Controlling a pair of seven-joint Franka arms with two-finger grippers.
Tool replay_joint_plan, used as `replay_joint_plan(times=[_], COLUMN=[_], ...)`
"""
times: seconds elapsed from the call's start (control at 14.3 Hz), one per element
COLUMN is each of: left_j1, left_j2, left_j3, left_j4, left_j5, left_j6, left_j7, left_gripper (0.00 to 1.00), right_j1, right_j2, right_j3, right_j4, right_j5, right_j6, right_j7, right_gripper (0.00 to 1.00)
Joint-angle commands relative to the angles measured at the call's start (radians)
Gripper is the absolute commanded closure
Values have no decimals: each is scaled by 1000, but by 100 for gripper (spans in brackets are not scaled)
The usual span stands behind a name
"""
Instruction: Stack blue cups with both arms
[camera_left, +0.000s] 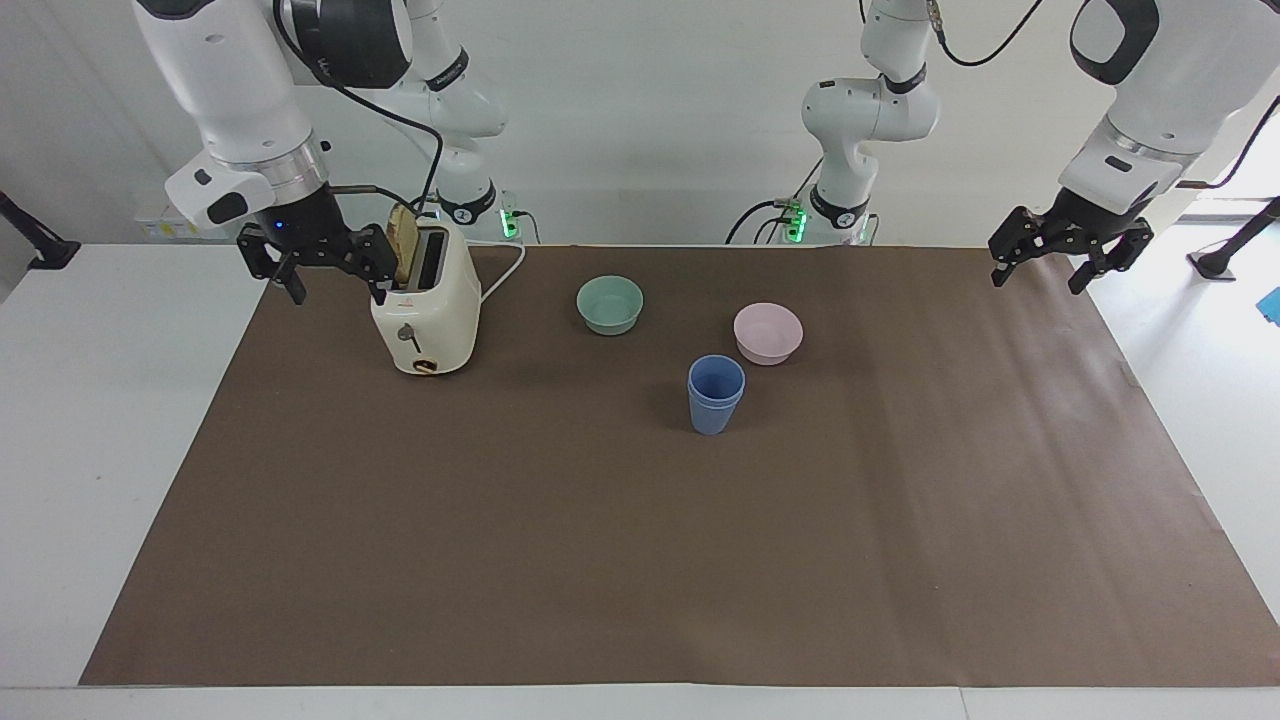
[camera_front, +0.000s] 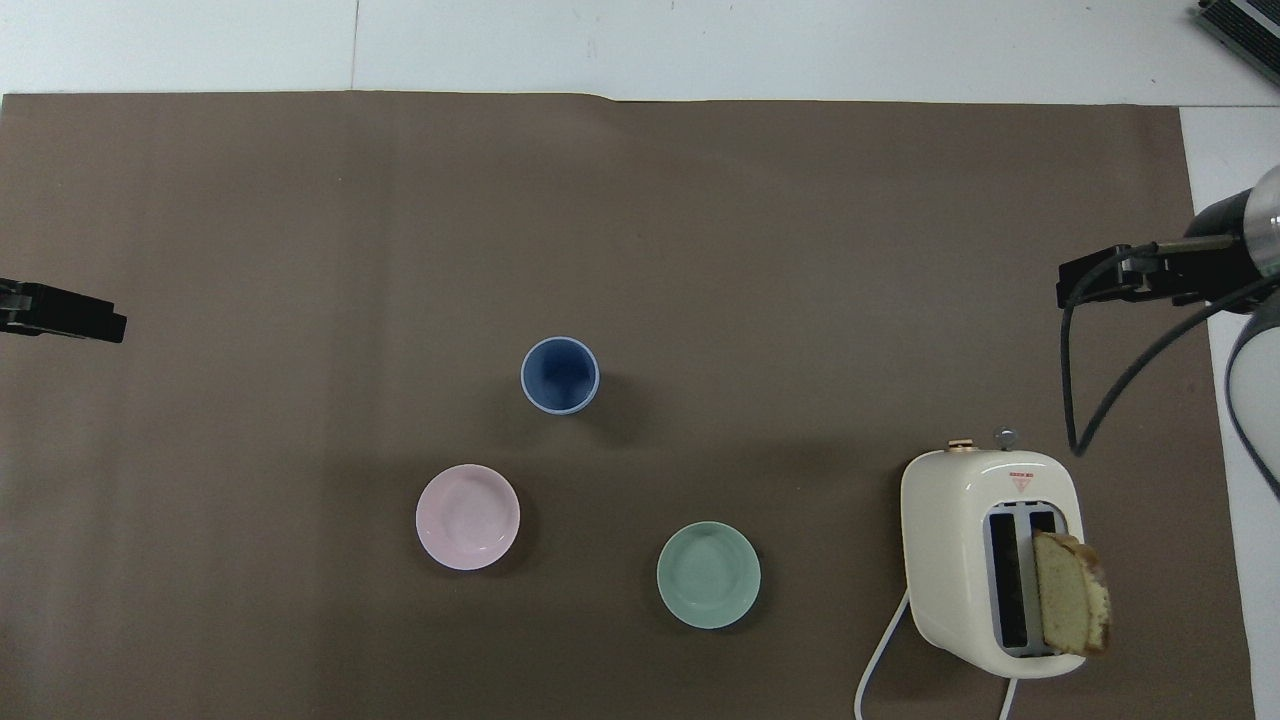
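I see the blue cups (camera_left: 716, 394) already nested at frame centre on the surface; left gripper (camera_left: 1062, 262) upper right, right gripper (camera_left: 318, 268) upper left by the toaster (camera_left: 426, 312), both fingers wide, empty; swinging inward could topple them.

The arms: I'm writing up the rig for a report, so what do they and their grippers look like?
Both arms are glossy white jointed tubes with black joint bands and silver wrist rings. The right gripper and left gripper are black with two fingers each. A black cable loops along the right arm; a small green light glows at its base.
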Motion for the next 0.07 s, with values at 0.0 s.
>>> replay_joint_plan(times=[0.0], left_j1=[11], left_j2=[-11], left_j3=[-8], left_j4=[-1], left_j5=[11], left_j6=[-20], left_j7=[9], left_gripper=[0], right_j1=[-20], right_j2=[-20], right_j3=[6], right_j4=[-25], right_j5=[26], right_j6=[16], right_j7=[-12], right_gripper=[0])
